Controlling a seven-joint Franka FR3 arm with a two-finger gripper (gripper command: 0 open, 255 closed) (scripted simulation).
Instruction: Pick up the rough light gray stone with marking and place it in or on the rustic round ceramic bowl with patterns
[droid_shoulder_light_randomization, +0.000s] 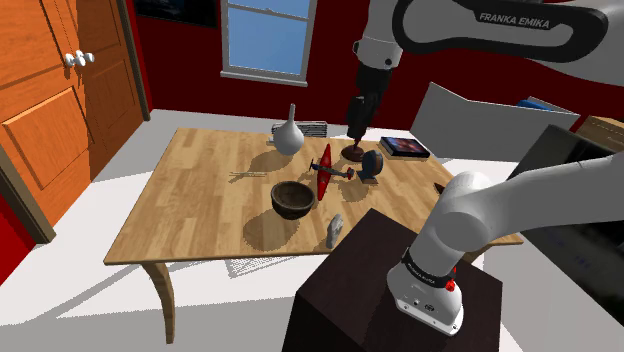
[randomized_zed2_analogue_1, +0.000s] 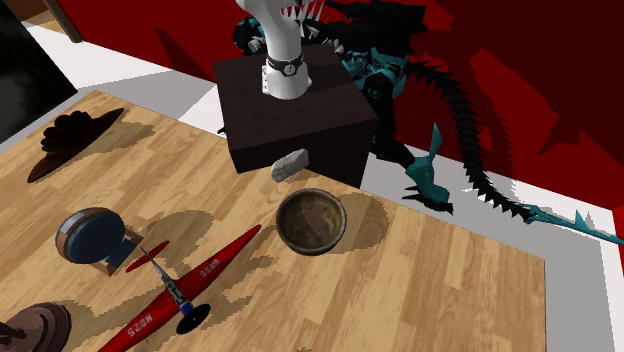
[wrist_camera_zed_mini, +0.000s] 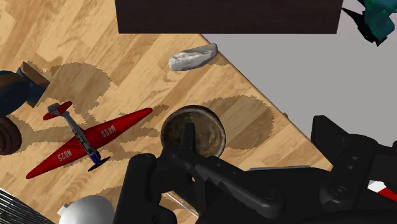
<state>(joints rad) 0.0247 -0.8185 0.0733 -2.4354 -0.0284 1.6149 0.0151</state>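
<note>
**A:** Stone — where?

**B:** The pale grey stone (droid_shoulder_light_randomization: 335, 229) (randomized_zed2_analogue_1: 289, 165) (wrist_camera_zed_mini: 193, 58) is on the wooden desk (droid_shoulder_light_randomization: 200, 190) (randomized_zed2_analogue_1: 420, 290) (wrist_camera_zed_mini: 95, 38). It sits at the edge nearest the dark stand (droid_shoulder_light_randomization: 350, 290) (randomized_zed2_analogue_1: 300, 110) (wrist_camera_zed_mini: 222, 16), just beside the stand's front face. Its surface looks rough. The marking is too small to make out.

**A:** Bowl?

**B:** The round brown bowl (droid_shoulder_light_randomization: 293, 198) (randomized_zed2_analogue_1: 311, 222) (wrist_camera_zed_mini: 210, 124) is upright and empty. It is near the stone but not touching it. The stone lies between the bowl and the stand.

**A:** Pincer?

**B:** The black pincer (droid_shoulder_light_randomization: 354, 130) hangs over the desk's far side in the shoulder view. It is above a brown round-based thing (droid_shoulder_light_randomization: 354, 152) and well apart from the stone. Wide or narrow — I cannot tell. In the wrist view the black hand parts overlap the bowl.

**A:** Anything else on the desk?

**B:** A red toy plane (droid_shoulder_light_randomization: 325, 172) (randomized_zed2_analogue_1: 180, 290) (wrist_camera_zed_mini: 89, 143) is just beside the bowl, on the side away from the stand. Past the plane is a blue-grey round thing (droid_shoulder_light_randomization: 371, 165) (randomized_zed2_analogue_1: 90, 235) on a small base. A white vase (droid_shoulder_light_randomization: 289, 135) stands toward the far edge. There's a dark shape (randomized_zed2_analogue_1: 70, 140) that is possibly a hat, but it's hard to read.

**A:** Off the desk?

**B:** A teal-and-black spiky creature figure (randomized_zed2_analogue_1: 430, 130) is on the floor behind the stand, against the red wall.
</note>
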